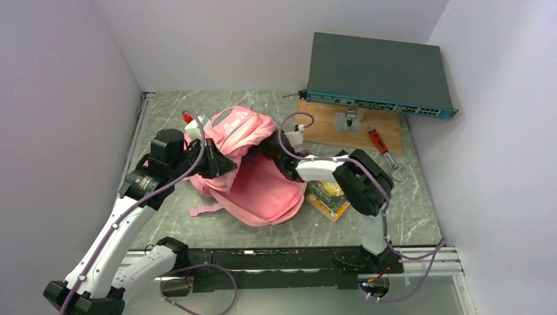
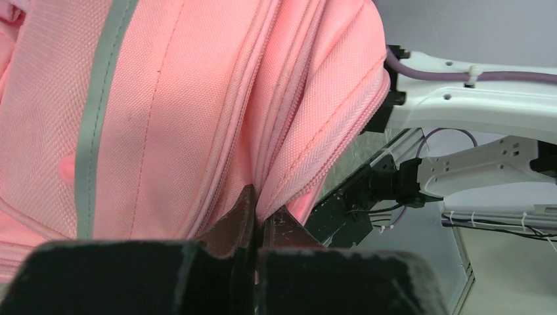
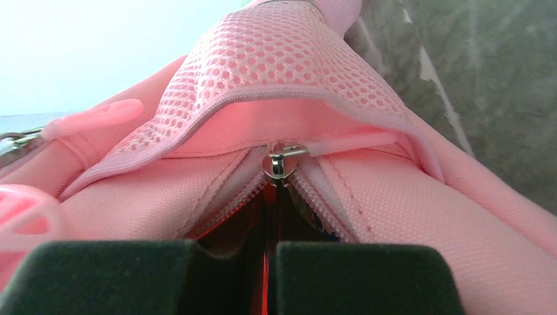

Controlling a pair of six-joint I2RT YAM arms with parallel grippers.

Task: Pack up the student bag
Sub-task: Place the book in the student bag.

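Observation:
The student bag [image 1: 266, 190], a soft pink backpack, lies in the middle of the table with its top part lifted. My left gripper [image 1: 219, 161] is shut on a fold of its pink fabric beside a zip seam [image 2: 263, 213]; a grey trim strip [image 2: 98, 98] runs down the panel. My right gripper [image 1: 274, 156] is at the bag's other side, jaws shut [image 3: 272, 193] just under the metal zip slider [image 3: 280, 161]. The zip teeth spread apart toward my fingers. A thin red sliver shows between the jaws, and the pull itself lies in view above them. A mesh pocket [image 3: 276, 59] arches above the slider.
A flat colourful packet [image 1: 328, 198] lies by the bag's right edge under the right arm. At the back right sit a grey network switch [image 1: 378, 73], a wooden board [image 1: 328, 128] and an orange-handled wrench [image 1: 383, 147]. Walls close in on the left, back and right.

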